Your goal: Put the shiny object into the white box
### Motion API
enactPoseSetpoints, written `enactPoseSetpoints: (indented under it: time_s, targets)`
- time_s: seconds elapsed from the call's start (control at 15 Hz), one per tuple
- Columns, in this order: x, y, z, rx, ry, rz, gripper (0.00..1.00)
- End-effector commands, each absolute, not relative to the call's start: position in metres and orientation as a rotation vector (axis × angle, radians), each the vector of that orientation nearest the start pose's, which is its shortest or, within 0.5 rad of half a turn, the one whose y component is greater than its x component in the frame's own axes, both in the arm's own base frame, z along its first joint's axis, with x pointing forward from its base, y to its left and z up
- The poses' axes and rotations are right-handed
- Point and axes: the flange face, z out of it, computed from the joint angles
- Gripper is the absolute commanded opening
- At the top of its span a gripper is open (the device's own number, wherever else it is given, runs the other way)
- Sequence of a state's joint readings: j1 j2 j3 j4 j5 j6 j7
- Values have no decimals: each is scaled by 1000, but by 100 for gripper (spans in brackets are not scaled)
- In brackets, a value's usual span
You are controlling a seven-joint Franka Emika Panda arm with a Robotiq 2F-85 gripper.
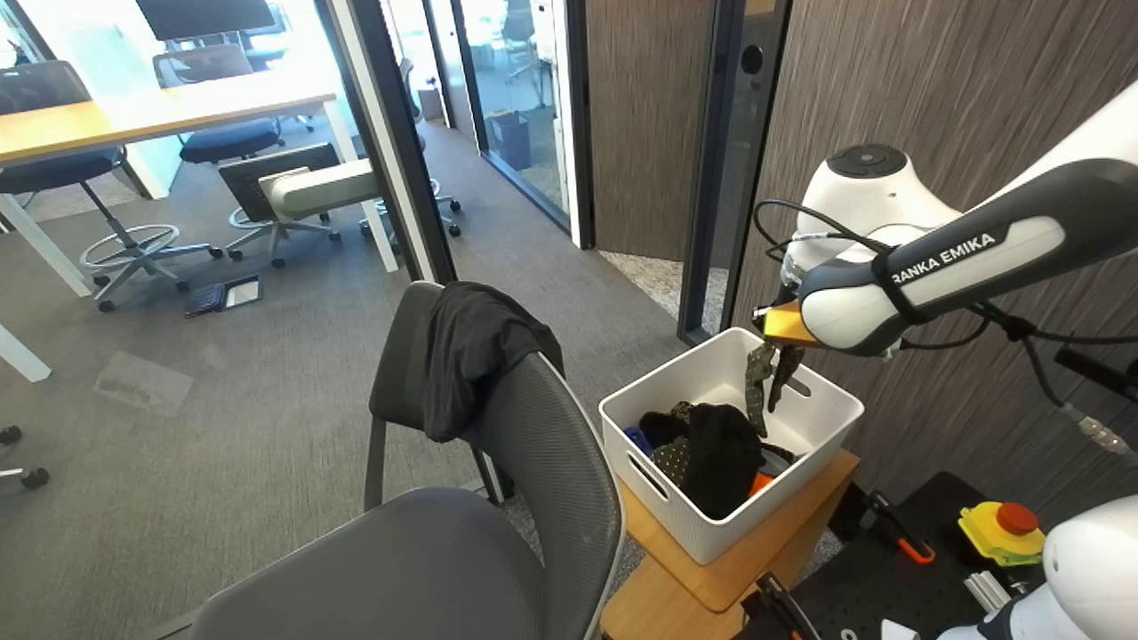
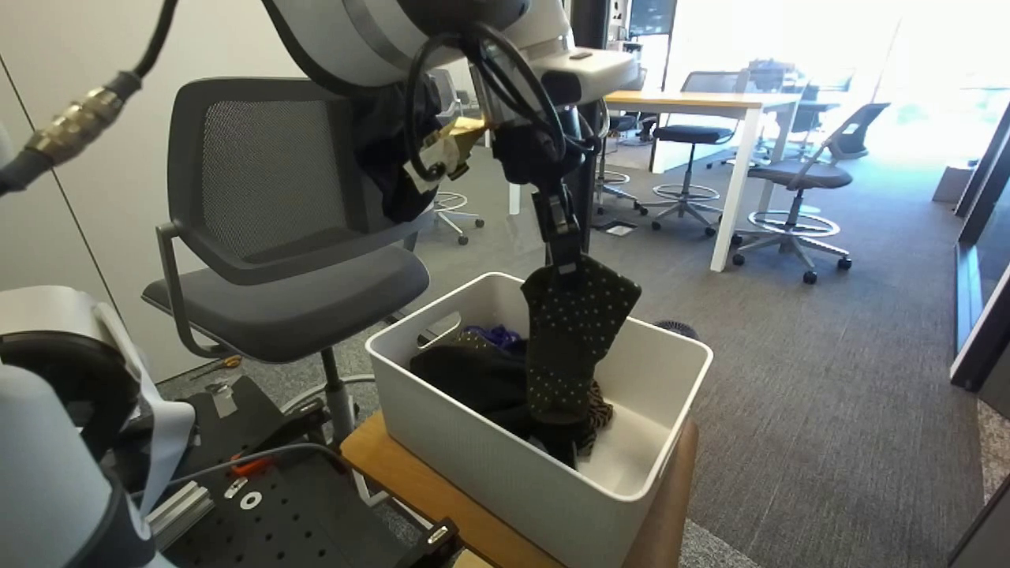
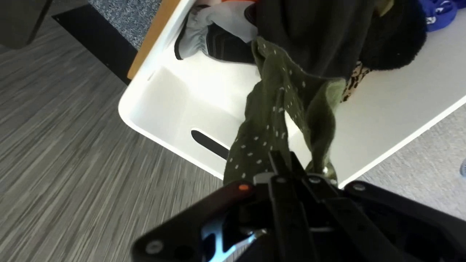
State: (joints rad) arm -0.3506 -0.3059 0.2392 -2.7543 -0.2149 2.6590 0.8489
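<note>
Fingers (image 2: 564, 248), apparently nearly together, pinch olive fabric (image 2: 573, 339).

- The gripper (image 2: 566, 267) pinches a pale-dotted cloth (image 2: 572, 339) near its upper edge.
- The cloth hangs down into the white box (image 2: 513, 473); whether its lower end touches the black fabric (image 2: 473, 383) there is unclear.
- Something blue (image 2: 499, 337) lies beside the black fabric.
- The box stands on a wooden board (image 2: 426, 485).
- Beyond it is a grey chair (image 2: 300, 304), a dark garment (image 2: 402, 185) over its backrest (image 2: 264, 170).
</note>
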Motion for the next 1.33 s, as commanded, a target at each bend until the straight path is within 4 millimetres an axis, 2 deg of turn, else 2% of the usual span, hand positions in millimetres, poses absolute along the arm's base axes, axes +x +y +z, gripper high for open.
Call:
enactPoseSetpoints:
  time_s: [0.0,0.4,0.73,1.0,1.27]
  targets:
    - [413,-45,298,-2996,1292,-335,1]
    - [433,-42,243,-3051,1310,-151,1]
    - [457,-50,205,-3049,1329,-12,1]
    - [473,-59,182,-3034,1376,82,1]
    - [485,-64,171,-3012,1409,141,1]
